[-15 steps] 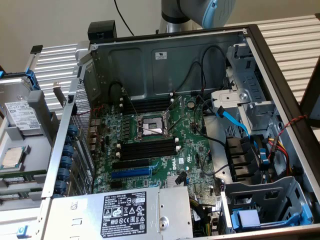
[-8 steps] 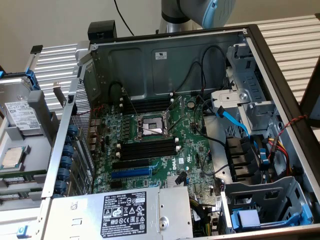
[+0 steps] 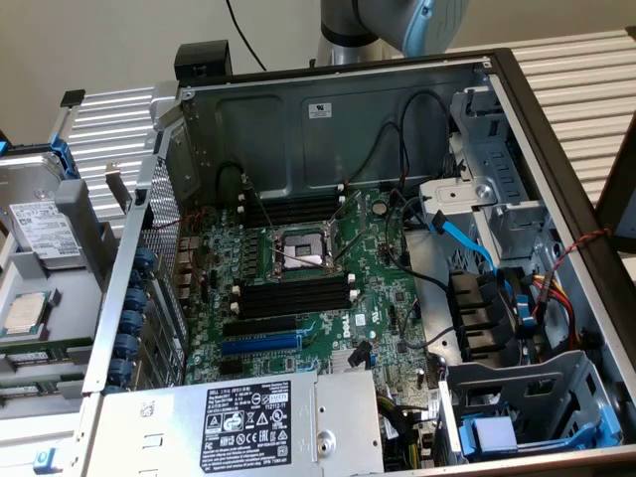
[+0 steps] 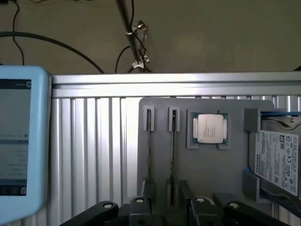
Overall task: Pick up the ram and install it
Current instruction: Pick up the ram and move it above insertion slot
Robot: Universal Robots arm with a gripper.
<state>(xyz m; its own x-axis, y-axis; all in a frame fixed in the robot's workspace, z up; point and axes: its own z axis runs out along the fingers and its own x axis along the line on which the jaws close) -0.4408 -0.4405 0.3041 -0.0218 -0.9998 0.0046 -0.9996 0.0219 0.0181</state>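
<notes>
The end effector (image 4: 166, 187) hung over the grey holder (image 4: 225, 165) on the ribbed desk (image 4: 94, 141), its fingers spread wide and gripping nothing. The ram (image 4: 172, 150) stood on edge in the holder between those fingers. It was flanked by a second stick (image 4: 149, 150) and a processor (image 4: 207, 128).

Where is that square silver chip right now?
The square silver chip lies in the grey tray, between two ram sticks and the hard drive. It is at the exterior view's far left, outside the computer case.
</notes>
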